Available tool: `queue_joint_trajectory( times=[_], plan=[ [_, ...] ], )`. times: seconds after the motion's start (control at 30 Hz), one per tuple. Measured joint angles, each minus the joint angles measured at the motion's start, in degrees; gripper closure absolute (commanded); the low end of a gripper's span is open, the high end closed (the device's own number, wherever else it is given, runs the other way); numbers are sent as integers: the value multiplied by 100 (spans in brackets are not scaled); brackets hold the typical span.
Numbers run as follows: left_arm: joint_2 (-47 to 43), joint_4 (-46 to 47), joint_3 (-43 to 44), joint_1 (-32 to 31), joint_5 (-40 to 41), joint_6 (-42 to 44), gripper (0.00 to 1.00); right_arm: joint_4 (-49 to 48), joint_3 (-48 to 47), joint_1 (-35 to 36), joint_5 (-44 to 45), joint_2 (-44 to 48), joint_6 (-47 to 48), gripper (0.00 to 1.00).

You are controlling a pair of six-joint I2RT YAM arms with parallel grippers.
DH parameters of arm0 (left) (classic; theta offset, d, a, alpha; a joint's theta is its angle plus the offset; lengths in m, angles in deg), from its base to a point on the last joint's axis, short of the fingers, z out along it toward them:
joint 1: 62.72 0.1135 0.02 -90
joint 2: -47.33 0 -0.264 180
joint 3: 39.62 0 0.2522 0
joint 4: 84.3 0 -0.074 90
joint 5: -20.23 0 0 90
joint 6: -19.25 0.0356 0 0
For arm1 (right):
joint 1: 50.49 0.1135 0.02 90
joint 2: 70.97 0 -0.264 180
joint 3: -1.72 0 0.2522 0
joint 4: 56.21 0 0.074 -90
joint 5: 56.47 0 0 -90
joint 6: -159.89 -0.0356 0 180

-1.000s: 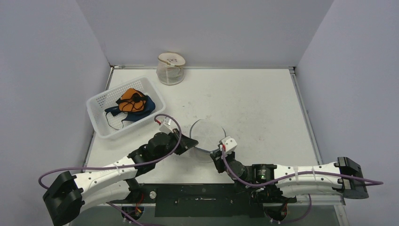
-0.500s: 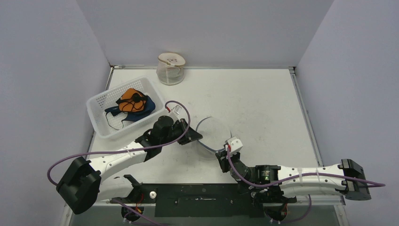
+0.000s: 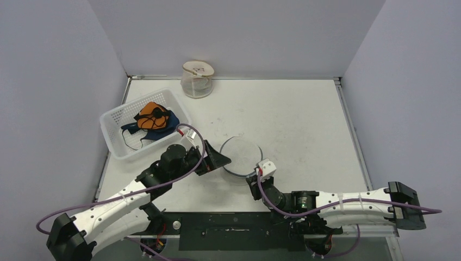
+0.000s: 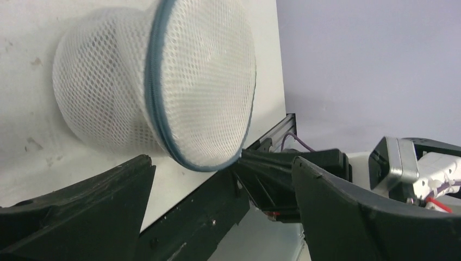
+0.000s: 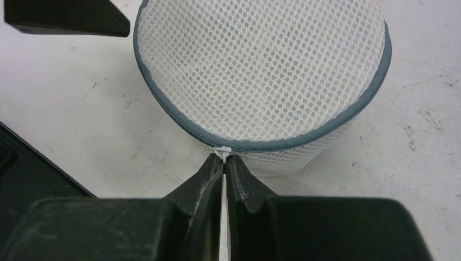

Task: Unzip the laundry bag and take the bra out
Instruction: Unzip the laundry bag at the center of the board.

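Right tool tight on zipper pull of laundry bag, left tool spread; orange garment in basket.

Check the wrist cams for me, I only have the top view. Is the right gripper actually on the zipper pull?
Observer: Yes. The right wrist view shows the right gripper shut, with the white zipper pull pinched in it at the near rim of the mesh bag.
Operator: Zipper open at all?
Observer: No gap shows. The grey zipper band looks closed on both sides of the pull.
Operator: Left gripper touching the bag?
Observer: No contact that I can see. The left wrist view shows the left gripper wide open, with the bag just ahead of it.
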Motion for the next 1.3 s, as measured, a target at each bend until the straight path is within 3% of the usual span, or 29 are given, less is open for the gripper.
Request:
queue_joint_trajectory(
  times=[0.17,0.3,0.53,0.6,0.67,0.93,1.23,1.3],
  plan=[
    [-750,-538,-203,-726,647,-354,3,-205,-31,0,-140,-195,46,95],
    [-691,-444,-317,-1386,1178,-761,0,-382,-122,2,-310,-424,149,95],
    [37,-20,-444,-1880,1762,-1357,15,-605,-289,2,-623,-564,323,95],
    [107,133,-498,-1888,1895,-1499,20,-699,-306,2,-739,-608,361,95],
    [131,232,-518,-1888,2022,-1580,34,-782,-313,2,-868,-675,413,95],
    [133,505,-623,-1888,2559,-1910,68,-1108,-313,7,-1187,-787,479,95],
    [142,542,-649,-1871,2739,-1996,100,-1150,-282,7,-1180,-603,472,95],
    [140,557,-649,-1867,2726,-1967,100,-1099,-282,7,-1176,-511,466,95]
  ],
)
